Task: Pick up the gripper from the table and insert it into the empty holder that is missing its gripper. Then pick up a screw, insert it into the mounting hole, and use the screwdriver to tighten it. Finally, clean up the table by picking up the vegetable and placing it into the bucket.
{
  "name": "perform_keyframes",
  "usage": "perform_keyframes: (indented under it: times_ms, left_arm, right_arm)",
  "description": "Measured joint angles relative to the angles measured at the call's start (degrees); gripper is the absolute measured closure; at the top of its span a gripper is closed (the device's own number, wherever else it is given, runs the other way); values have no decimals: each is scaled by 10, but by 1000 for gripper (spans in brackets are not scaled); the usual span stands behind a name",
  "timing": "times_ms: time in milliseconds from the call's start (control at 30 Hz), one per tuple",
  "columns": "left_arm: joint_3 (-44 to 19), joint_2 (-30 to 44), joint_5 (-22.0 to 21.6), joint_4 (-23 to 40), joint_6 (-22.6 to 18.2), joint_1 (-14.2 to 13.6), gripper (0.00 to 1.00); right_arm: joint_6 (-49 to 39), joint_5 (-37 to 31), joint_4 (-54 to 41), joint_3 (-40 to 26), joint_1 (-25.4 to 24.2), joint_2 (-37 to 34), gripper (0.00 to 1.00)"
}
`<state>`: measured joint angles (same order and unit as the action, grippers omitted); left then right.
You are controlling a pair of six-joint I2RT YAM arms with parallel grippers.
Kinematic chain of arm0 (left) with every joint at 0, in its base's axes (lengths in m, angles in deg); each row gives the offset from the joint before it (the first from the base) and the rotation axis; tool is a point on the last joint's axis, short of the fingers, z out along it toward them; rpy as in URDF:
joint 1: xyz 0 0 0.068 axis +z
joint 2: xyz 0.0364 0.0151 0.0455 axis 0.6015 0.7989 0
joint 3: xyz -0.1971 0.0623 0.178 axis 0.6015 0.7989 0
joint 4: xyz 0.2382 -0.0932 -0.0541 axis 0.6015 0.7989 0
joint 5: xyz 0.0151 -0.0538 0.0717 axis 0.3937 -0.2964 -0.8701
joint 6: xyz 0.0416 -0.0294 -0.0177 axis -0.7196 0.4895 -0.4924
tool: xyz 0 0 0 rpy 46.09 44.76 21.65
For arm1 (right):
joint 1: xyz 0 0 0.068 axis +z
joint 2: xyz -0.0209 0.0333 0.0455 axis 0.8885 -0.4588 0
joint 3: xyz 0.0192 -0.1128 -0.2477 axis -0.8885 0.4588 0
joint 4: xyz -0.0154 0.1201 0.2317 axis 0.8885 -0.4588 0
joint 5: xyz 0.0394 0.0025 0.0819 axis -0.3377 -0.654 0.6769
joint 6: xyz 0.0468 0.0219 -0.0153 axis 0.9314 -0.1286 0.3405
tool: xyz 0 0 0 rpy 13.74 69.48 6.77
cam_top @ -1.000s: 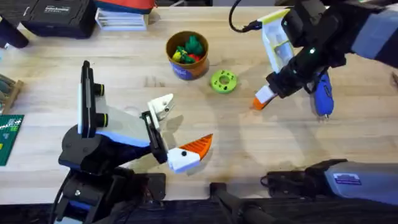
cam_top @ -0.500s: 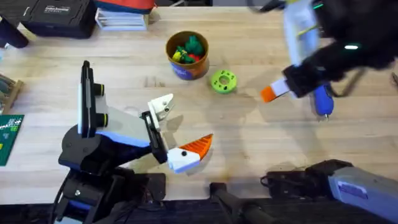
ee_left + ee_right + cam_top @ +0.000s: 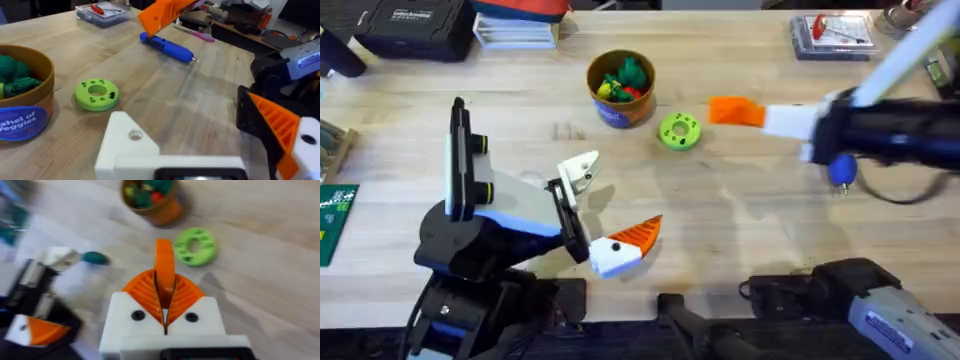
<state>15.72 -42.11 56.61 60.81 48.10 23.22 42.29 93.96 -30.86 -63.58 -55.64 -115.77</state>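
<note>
My right gripper (image 3: 752, 114) hovers above the table (image 3: 740, 230), shut on the loose orange gripper (image 3: 164, 262), which sticks out past its orange pads (image 3: 142, 291). That orange piece (image 3: 722, 108) hangs just right of the green ring. My left gripper (image 3: 617, 200) rests open near the front; one side is the bare white holder (image 3: 582, 172) (image 3: 129, 150), the other carries an orange finger (image 3: 277, 131). The blue screwdriver (image 3: 167, 46) lies on the table, partly under the right arm (image 3: 841, 172). The dark green vegetable (image 3: 95, 257) lies beside the holder (image 3: 55, 257).
A bucket (image 3: 608, 112) of toy vegetables stands at the back middle, with a green ring (image 3: 679, 131) to its right. A clear parts case (image 3: 830, 35) sits at the back right. Black cases and books line the back left edge.
The right arm has swung up and toward the back, carrying the orange piece from beside the screwdriver to near the green ring. The left arm has not moved.
</note>
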Motion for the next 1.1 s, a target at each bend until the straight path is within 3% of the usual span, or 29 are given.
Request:
perform_keyframes:
  times_ms: [33,200,433,567,733,1100]
  left_arm:
    - [0,0,0,0,0,0,15]
    - [0,0,0,0,0,0,15]
    - [0,0,0,0,0,0,15]
    - [0,0,0,0,0,0,14]
    - [0,0,0,0,0,0,15]
    - [0,0,-14,-1,-2,4,15]
  right_arm:
    - [101,102,132,83,6,-23,993]
    - [261,194,237,158,44,-75,993]
    - [394,253,388,165,137,-174,993]
    - [466,279,492,165,164,-239,993]
    - [538,322,583,166,172,-298,993]
    - [603,359,628,166,183,-345,993]
